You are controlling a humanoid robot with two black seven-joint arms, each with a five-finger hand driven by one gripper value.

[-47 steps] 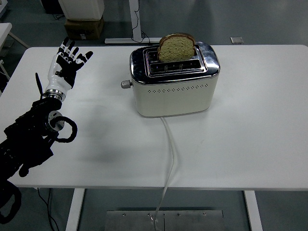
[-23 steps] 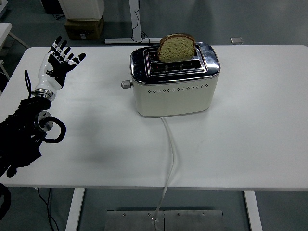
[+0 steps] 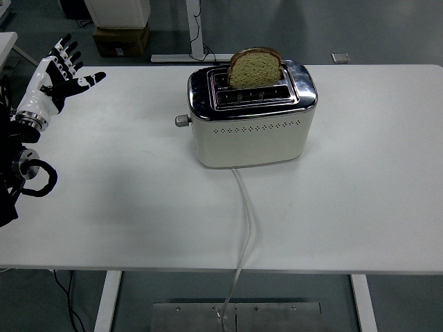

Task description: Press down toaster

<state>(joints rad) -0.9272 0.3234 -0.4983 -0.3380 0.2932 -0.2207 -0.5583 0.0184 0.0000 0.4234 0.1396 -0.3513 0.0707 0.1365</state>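
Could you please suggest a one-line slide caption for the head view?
Left hand open at the table's left edge, apart from the toaster, bread slice up.

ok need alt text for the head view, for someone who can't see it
A cream and chrome toaster stands on a white table with a slice of bread sticking up from its far slot and its lever on the left end. The robot's left hand hovers open at the table's far left, well clear of the toaster, whose white cord runs off the near edge.

high head cam, facing fwd/down, table (image 3: 360, 173)
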